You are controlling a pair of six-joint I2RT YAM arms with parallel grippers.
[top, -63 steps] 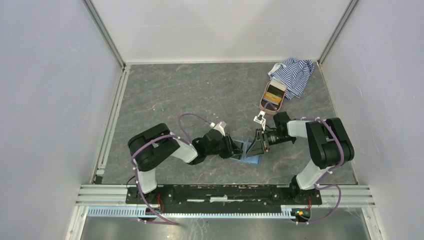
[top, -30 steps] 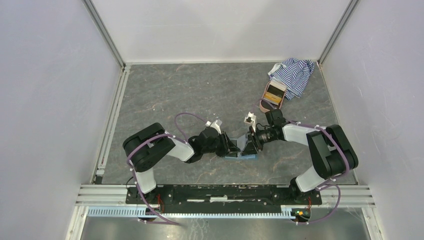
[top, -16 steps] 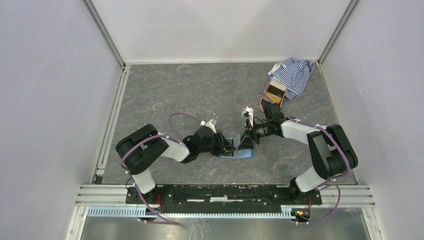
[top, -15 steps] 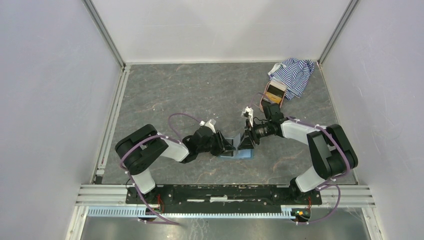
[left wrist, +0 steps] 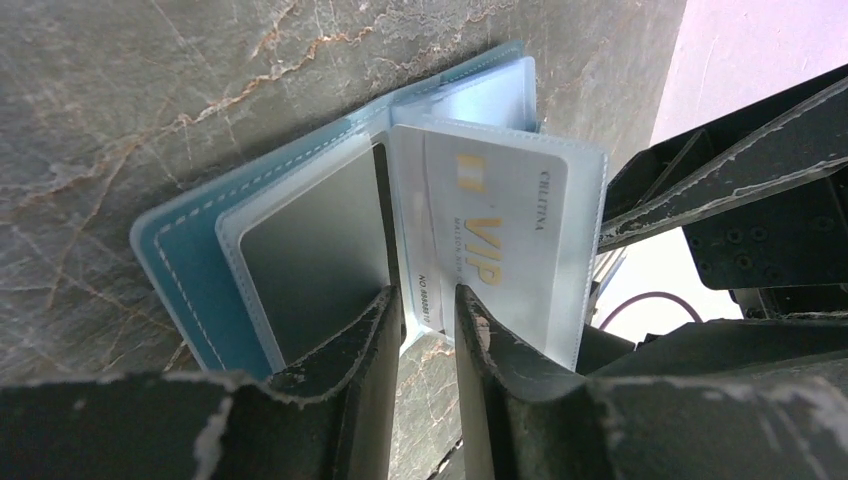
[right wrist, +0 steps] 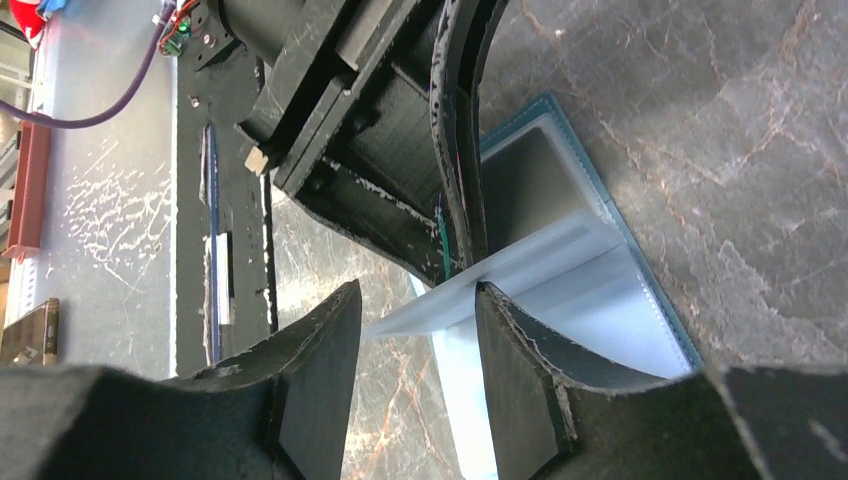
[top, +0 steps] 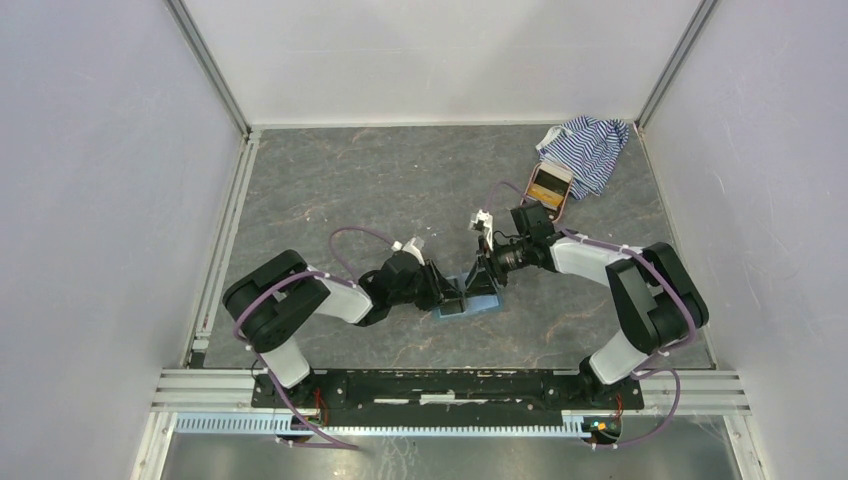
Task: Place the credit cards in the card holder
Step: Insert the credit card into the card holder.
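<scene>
The teal card holder (top: 484, 303) lies open on the table between both arms. In the left wrist view its inner side (left wrist: 175, 265) faces up. A dark grey credit card (left wrist: 315, 250) sits in one clear sleeve. A pale card with gold VIP lettering (left wrist: 495, 235) sits in a raised sleeve. My left gripper (left wrist: 428, 300) stands slightly open at the holder's bottom edge, the raised sleeve's corner between its tips. My right gripper (right wrist: 418, 292) is open, and the raised sleeve (right wrist: 530, 260) runs edge-on between its fingers.
A pink case (top: 549, 187) with a tan-gold card inside lies at the back right, beside a blue-white striped cloth (top: 585, 145). Walls close in the table on three sides. The arms' base rail (top: 450, 385) runs along the near edge.
Both grippers and the open card holder have shifted to the left across the table. The right arm has stretched out further from its base.
</scene>
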